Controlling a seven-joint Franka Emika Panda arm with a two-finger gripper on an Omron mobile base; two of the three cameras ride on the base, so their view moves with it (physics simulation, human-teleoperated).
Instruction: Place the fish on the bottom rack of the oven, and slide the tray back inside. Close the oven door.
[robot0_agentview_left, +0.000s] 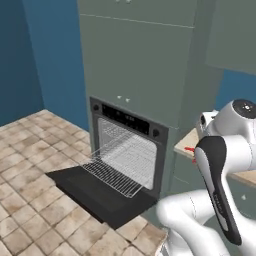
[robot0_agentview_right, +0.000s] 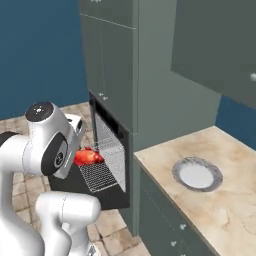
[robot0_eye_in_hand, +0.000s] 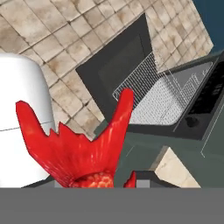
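Note:
The red-orange fish (robot0_eye_in_hand: 83, 153) hangs in my gripper (robot0_agentview_right: 81, 156), which is shut on it; its forked tail fans up large in the hand view. From the right base view the fish (robot0_agentview_right: 89, 157) is held in the air in front of the oven (robot0_agentview_right: 107, 142), above the floor and beside the pulled-out bottom rack (robot0_agentview_right: 97, 176). Only red slivers of the fish (robot0_agentview_left: 189, 149) peek past my forearm in the left base view. The oven door (robot0_agentview_left: 97, 192) lies fully open and flat, and the wire rack (robot0_agentview_left: 112, 172) sticks out over it.
A round grey plate (robot0_agentview_right: 196, 175) sits on the beige counter (robot0_agentview_right: 220, 210) to the right of the oven. Grey-green cabinets (robot0_agentview_left: 140, 60) rise above the oven. Tiled floor (robot0_agentview_left: 30, 150) stretches to the left, bounded by blue walls.

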